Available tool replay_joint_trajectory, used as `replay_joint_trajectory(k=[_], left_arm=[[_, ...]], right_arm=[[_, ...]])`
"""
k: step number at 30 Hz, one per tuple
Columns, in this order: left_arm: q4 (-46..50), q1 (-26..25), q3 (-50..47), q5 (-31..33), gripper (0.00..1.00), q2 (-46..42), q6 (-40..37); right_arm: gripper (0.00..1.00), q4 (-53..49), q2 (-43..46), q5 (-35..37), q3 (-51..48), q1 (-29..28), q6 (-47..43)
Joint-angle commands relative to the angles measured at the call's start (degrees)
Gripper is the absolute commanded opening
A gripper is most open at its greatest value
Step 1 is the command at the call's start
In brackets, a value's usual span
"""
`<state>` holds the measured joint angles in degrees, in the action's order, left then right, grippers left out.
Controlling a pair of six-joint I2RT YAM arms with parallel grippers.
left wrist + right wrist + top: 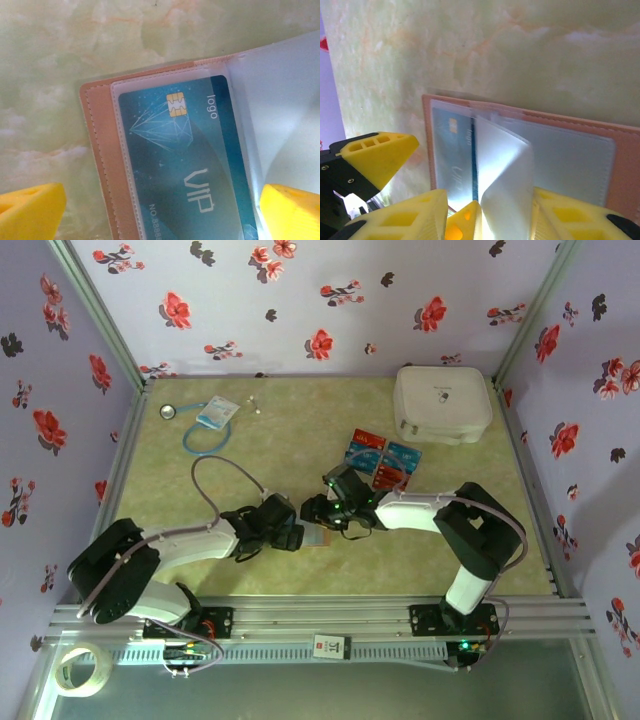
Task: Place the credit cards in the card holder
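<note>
1. The holder (pixel 102 150) lies open on the table (pixel 280 440), near the front, between both grippers.
2. A teal card (pixel 190 165) sits in the left pocket, its edges inside the pocket seam.
3. Left gripper (pixel 160 215): jaws fully apart, one on each side of the holder's near end, clamping nothing.
4. Right gripper (pixel 485 220): jaws part-way apart around a raised clear leaf (pixel 505 165). They do not pinch it.
5. Bare table borders the holder's far and left edges.
6. The loose cards (pixel 380 462) lie just behind the right gripper. The white case (pixel 442 403) is well apart, in the far right corner.
</note>
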<state>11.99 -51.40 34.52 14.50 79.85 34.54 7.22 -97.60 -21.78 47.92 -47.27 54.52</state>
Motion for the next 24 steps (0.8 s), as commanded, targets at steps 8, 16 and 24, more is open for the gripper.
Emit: replay_joint_trajectory(k=[8, 16, 24], left_arm=[[8.19, 2.80, 0.00, 6.59, 1.00, -16.74, 2.87], [11.72, 6.20, -1.19, 8.27, 1.00, -25.57, 4.50], [12.83, 6.75, -2.04, 7.96, 1.00, -26.89, 4.72]], right_arm=[[0.46, -4.10, -1.38, -0.71, 7.73, -3.21, -0.11], [0.47, -5.37, -10.47, -1.40, 16.26, -4.90, 0.06], [0.47, -7.03, -15.71, -2.04, 21.61, -5.29, -0.15]])
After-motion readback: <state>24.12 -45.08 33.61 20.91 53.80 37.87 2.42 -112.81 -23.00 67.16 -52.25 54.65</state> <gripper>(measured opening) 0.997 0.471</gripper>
